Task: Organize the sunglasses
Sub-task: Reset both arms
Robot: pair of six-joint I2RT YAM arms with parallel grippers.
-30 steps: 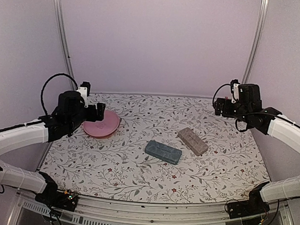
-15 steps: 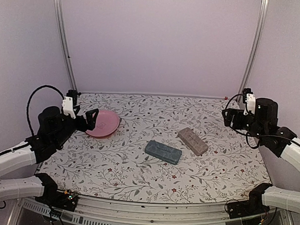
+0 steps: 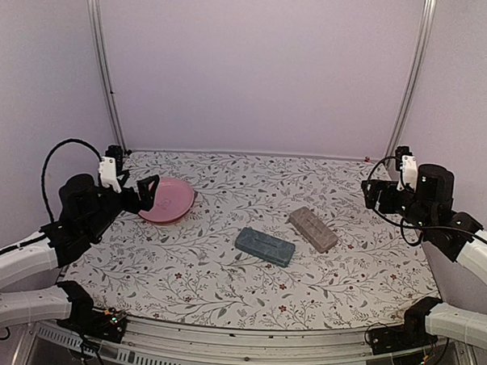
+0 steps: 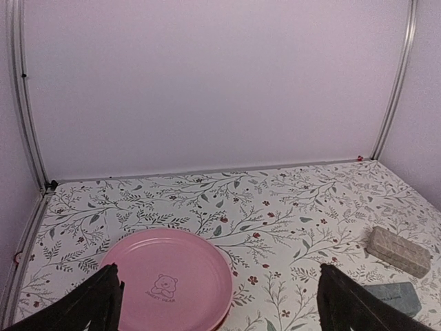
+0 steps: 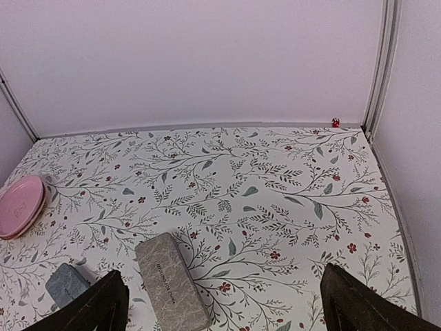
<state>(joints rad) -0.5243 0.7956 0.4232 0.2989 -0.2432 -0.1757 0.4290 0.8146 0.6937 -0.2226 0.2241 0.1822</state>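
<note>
The left gripper (image 3: 146,193) is held above the left edge of the table (image 3: 222,291), well above the level of a round pink plastic plate (image 3: 168,200). Its jaws are spread as wide as they go and nothing is held between them. The right gripper (image 3: 366,196) is held in the same way at the far right side, jaws fully apart and empty, well clear of everything on the flower-patterned cover. An oblong blue-grey case (image 3: 264,246) is laid flat near the middle of the table. An oblong grey-brown case (image 3: 313,228) is laid just beyond it to the right, near it but not touching. Both lids are seen shut. No sunglasses are to be found in any of the three views, neither on the plate, which is shown bare in the left wrist view, nor on the cover beside the cases. It is judged likely that the sunglasses are enclosed in the two shut cases, though this cannot be confirmed, since the insides are hidden. With both arms parked to the sides and the cases set side by side in the open centre, the arrangement is read as work that is either finished or paused. The wide-open jaws are consistent with nothing being carried, and the middle is left unobstructed for the overhead camera.
</note>
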